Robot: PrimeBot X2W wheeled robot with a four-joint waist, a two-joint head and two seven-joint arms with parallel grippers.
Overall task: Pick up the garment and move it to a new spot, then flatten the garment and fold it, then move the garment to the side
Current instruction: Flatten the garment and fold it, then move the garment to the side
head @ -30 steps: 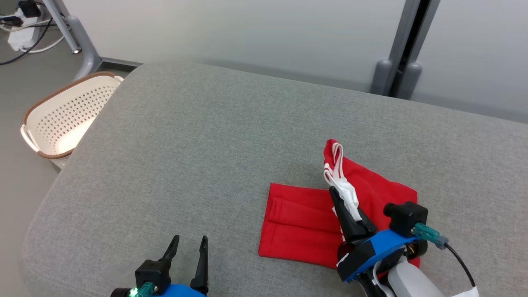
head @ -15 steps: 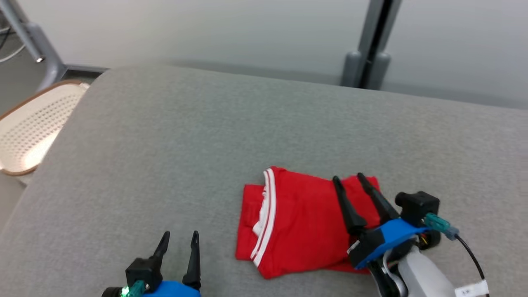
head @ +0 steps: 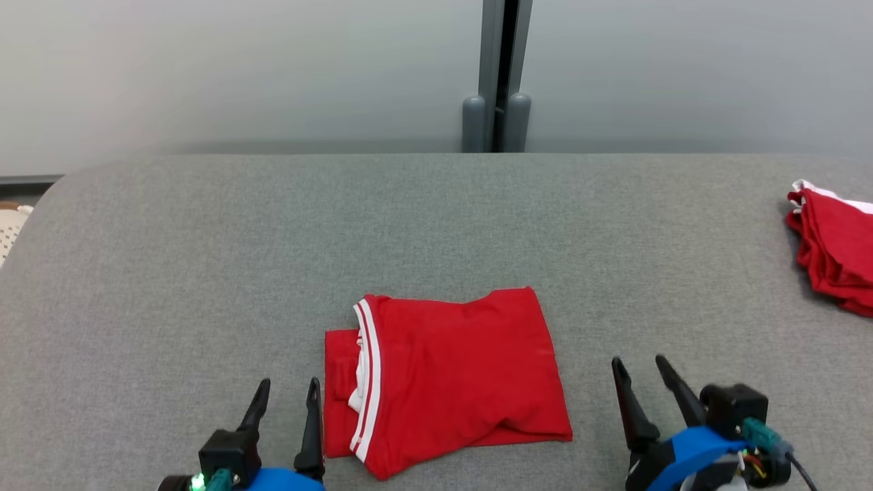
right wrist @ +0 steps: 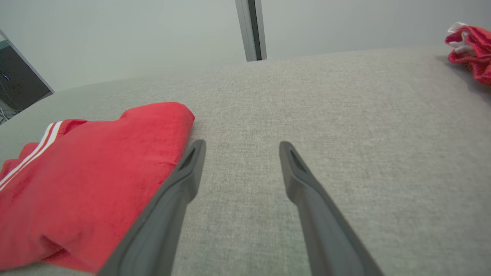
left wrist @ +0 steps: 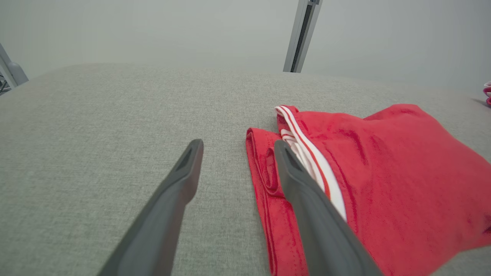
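A red garment (head: pixel 450 375) with a white-striped waistband lies folded on the grey cushioned surface (head: pixel 436 225), near the front middle. My left gripper (head: pixel 288 387) stands open just left of its waistband edge, nothing between the fingers; in the left wrist view the garment (left wrist: pixel 364 176) lies to the right of the open gripper (left wrist: pixel 237 145). My right gripper (head: pixel 639 364) is open to the right of the garment, apart from it. In the right wrist view the garment (right wrist: pixel 88 172) sits left of the open gripper (right wrist: pixel 242 145).
A second pile of red cloth (head: pixel 835 249) lies at the far right edge of the surface, also visible as red cloth (right wrist: pixel 470 46) in the right wrist view. A white perforated basket (head: pixel 8 228) peeks in at the far left. A grey post (head: pixel 496 75) stands behind.
The right gripper let go of the garment after laying the top half over, then drew back to the right. The head camera swung right, shifting the whole scene left.
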